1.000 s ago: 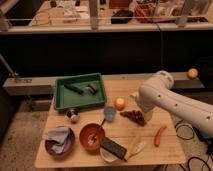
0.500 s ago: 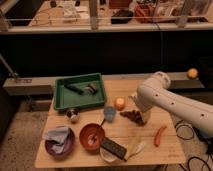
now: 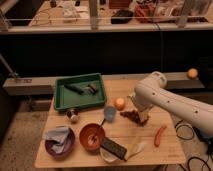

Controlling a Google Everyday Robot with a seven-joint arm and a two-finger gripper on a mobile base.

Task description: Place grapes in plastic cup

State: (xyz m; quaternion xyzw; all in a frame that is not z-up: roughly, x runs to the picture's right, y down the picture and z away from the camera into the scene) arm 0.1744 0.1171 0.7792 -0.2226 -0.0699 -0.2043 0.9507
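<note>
The gripper [image 3: 143,118] sits well above the wooden table [image 3: 167,151], not yet at the grapes [image 3: 130,115] (whether it is spread or closed cannot be told). The grapes lie on the table just beside the plastic cup [image 3: 109,113], near an orange [image 3: 119,103].

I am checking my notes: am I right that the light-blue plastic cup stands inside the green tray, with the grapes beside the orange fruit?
No: the camera view shows the plastic cup on the table in front of the green tray. The grapes are beside the orange fruit, with the hand still well above the table.
</note>
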